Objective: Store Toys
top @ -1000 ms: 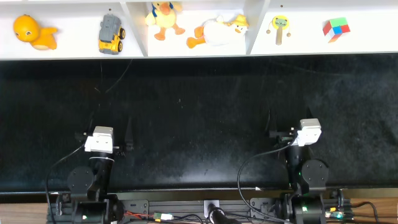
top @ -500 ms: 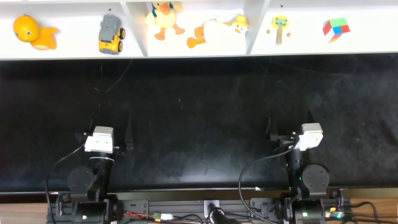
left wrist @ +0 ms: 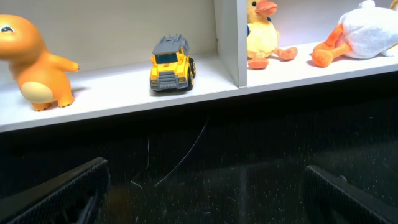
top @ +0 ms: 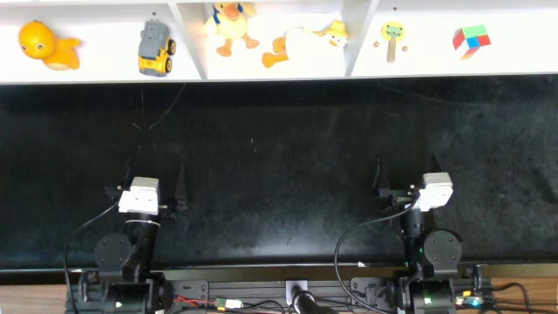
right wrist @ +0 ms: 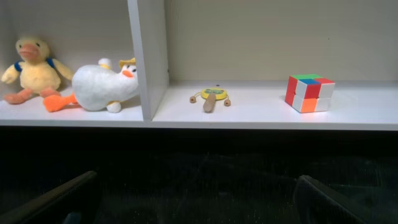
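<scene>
My right end effector (right wrist: 196, 200) is parked over the table (top: 279, 174), the left end effector (left wrist: 205, 194) is parked too, both are spread wide and empty, and with truck (left wrist: 172, 62) through cube (right wrist: 309, 93) on the shelf (top: 279, 80), I'd call storing done.

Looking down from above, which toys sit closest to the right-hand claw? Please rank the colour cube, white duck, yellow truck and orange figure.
Judged from the right gripper in the top view:
1. colour cube, right compartment of the shelf.
2. white duck, middle compartment, lying down.
3. yellow truck, left compartment.
4. orange figure, far left end of the shelf.
</scene>
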